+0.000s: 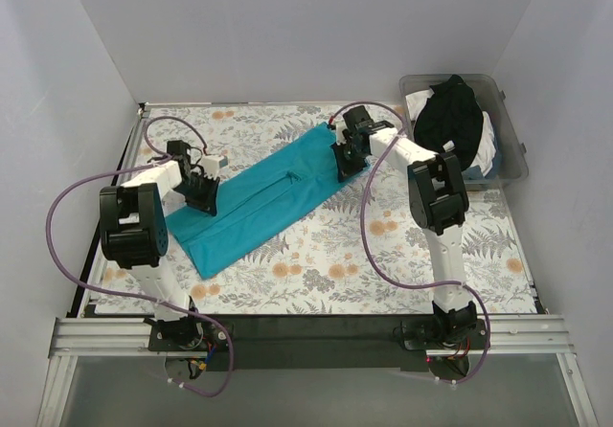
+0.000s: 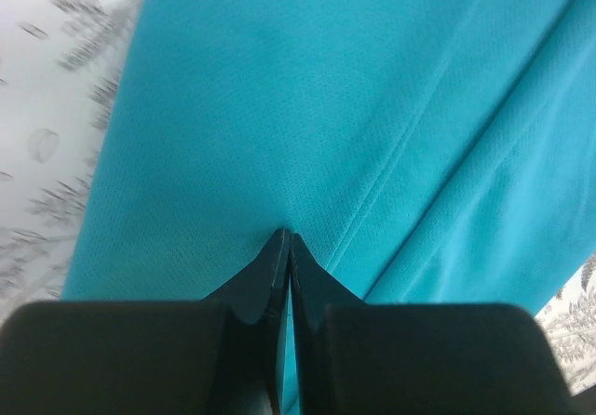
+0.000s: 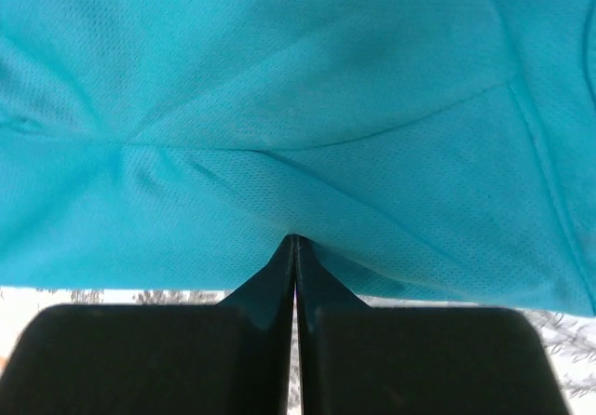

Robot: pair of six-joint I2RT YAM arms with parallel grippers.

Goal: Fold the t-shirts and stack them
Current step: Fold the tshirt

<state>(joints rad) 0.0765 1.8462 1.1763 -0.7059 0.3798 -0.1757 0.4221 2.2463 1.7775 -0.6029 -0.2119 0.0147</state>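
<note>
A teal t-shirt (image 1: pixel 261 200), folded into a long strip, lies diagonally across the floral tablecloth (image 1: pixel 383 255). My left gripper (image 1: pixel 201 197) is shut at the strip's left edge, its tips (image 2: pixel 285 238) pinched into the teal cloth (image 2: pixel 307 108). At the strip's far right end, my right gripper (image 1: pixel 345 159) is shut, and its tips (image 3: pixel 294 240) nip the teal cloth (image 3: pixel 279 89) just inside its near edge, with creases running to them. A black t-shirt (image 1: pixel 452 116) lies on whitish cloth (image 1: pixel 488 145) in the bin.
A clear plastic bin (image 1: pixel 514 159) stands at the table's back right corner. White walls close in the table on three sides. A purple cable (image 1: pixel 57 245) loops off the left arm beyond the table's left edge.
</note>
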